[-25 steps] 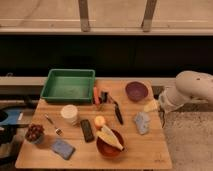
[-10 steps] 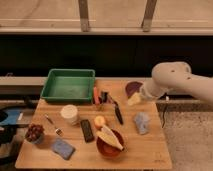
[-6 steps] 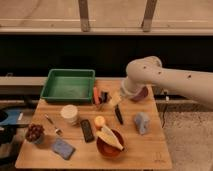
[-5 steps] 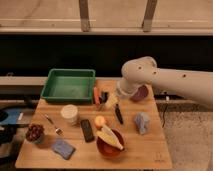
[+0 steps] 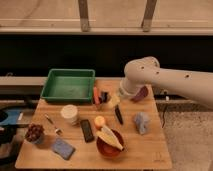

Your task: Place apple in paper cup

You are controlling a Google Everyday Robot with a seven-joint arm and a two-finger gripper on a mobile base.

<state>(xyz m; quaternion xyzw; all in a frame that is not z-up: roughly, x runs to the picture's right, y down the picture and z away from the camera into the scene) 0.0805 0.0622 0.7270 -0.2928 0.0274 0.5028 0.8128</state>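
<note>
The apple [image 5: 99, 121], small, round and yellow-orange, lies on the wooden table [image 5: 145, 150] near the middle, just behind the red-orange bowl [image 5: 107, 147]. The paper cup [image 5: 69, 114], short and cream-white, stands upright to the apple's left, apart from it. My gripper [image 5: 113, 101] is at the end of the white arm [image 5: 165, 80], high over the table behind and a little right of the apple, beside the orange stick [image 5: 95, 95]. It is above and apart from the apple.
A green tray [image 5: 69, 84] stands at the back left. A dark purple bowl [image 5: 141, 94] is partly hidden behind the arm. A pale wedge [image 5: 109, 136] lies in the red-orange bowl. A black remote [image 5: 87, 130], dark marker [image 5: 119, 115], blue sponge [image 5: 62, 148], grey-blue object [image 5: 141, 121] and dark cluster [image 5: 34, 133] lie around.
The arm has swung from the table's right edge leftward over the purple bowl to the middle back of the table. The apple and the cup have not moved.
</note>
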